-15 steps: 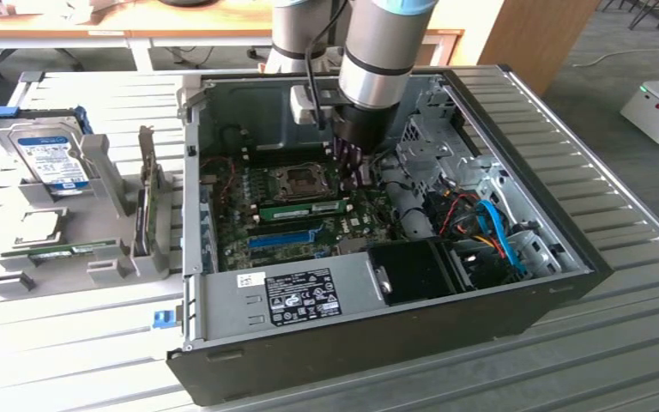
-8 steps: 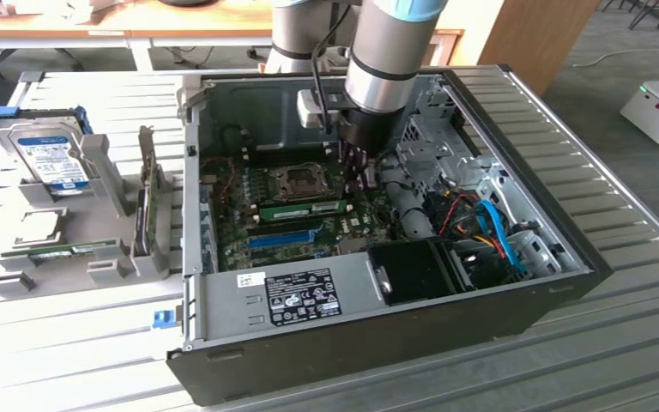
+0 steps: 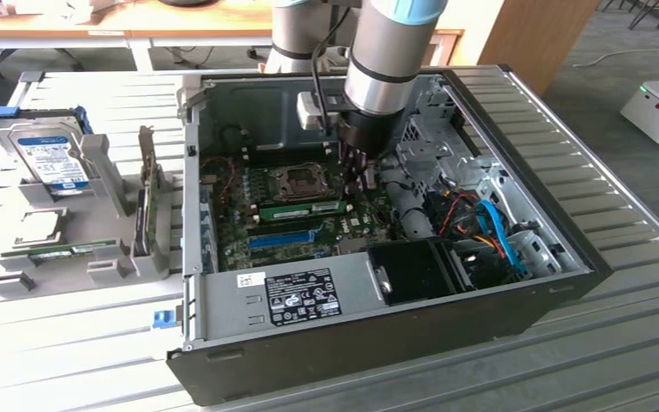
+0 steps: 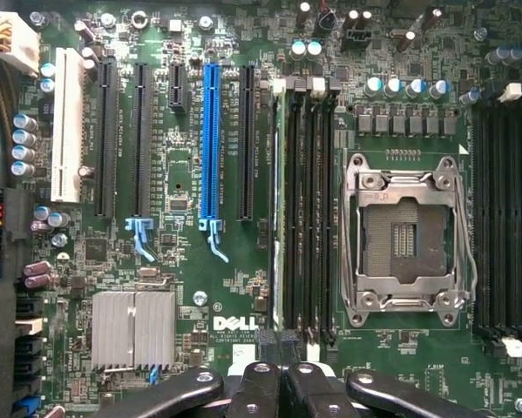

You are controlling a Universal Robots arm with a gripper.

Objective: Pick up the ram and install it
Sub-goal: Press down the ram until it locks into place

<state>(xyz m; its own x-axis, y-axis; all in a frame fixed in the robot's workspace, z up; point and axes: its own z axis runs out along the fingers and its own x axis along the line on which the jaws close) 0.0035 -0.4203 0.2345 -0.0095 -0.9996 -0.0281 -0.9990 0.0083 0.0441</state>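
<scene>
Evidently the install step is in hand: the ram (image 4: 276,209) stands on edge in the outermost of four memory slots beside the CPU socket (image 4: 406,228), inside the open computer case (image 3: 364,348) mid-surface (image 3: 627,343). The gripper (image 4: 279,361), fingers pressed together and pinching nothing, hovers at one end of that bank. I cannot tell whether the stick is latched; finishing would call for straight, even downward pressure. Counted: one ram in the board, one blue slot (image 4: 210,139), one socket, and one hard drive (image 3: 52,159) in the rack (image 3: 100,262) by the surface's edge at the exterior view's left.
</scene>
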